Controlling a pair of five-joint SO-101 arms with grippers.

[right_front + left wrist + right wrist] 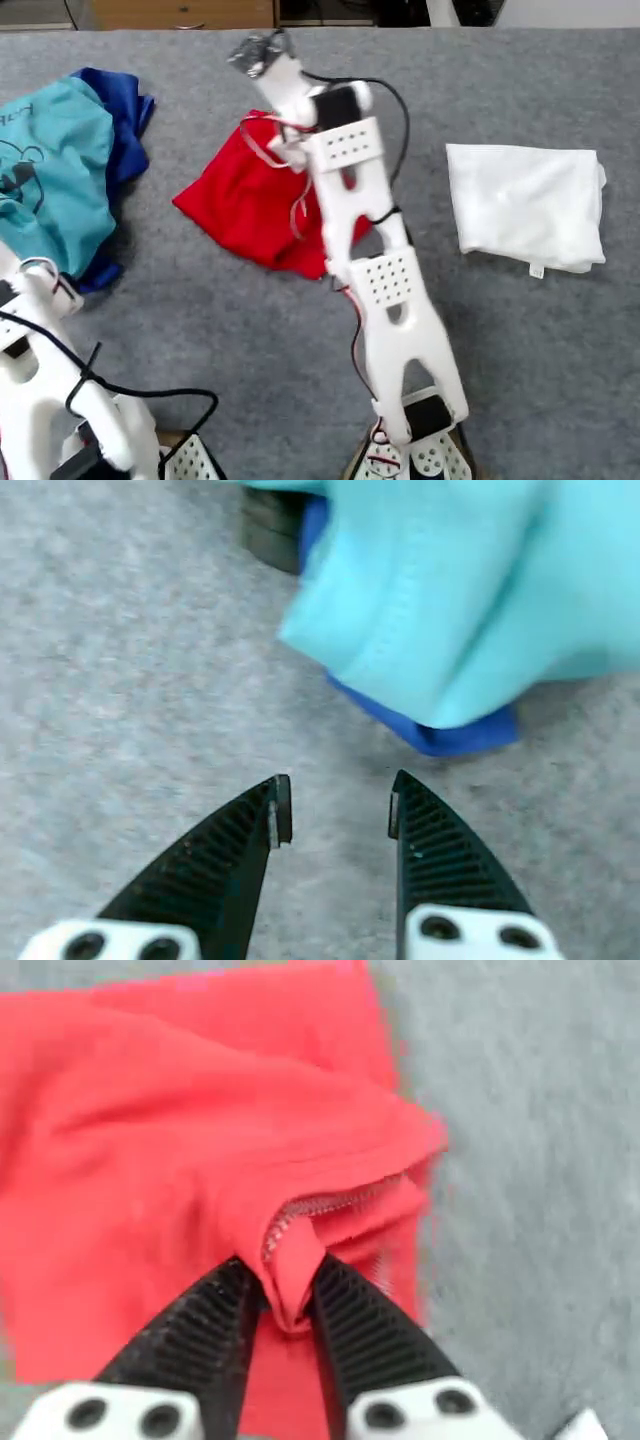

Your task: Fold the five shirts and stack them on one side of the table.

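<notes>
1. Grip of the right pincer (290,1300): its jaws are clamped tight on a raised fold of the red shirt (150,1160), with a stitched hem pinched between the ribbed black fingers (370,1340).
2. Grip of the left pincer (340,805): its jaws stand apart with nothing between them. It hovers over bare grey bench (120,660), near the edge of the teal shirt (470,590), which lies on top of the blue shirt (460,735).
3. Writing: the teal shirt carries a dark print, too unclear to read from above. A small label (536,270) sits at the near edge of the white shirt (525,205), too small to read.
4. Pose of the right arm (385,290): it stretches from its base at the near edge out over the middle of the bench, wrist above the crumpled red shirt.
5. Pose of the left arm (40,390): it sits at the near left corner, beside the teal and blue pile.
6. Place of the white shirt: it lies folded into a rough rectangle on the right side, well apart from the red shirt.
</notes>
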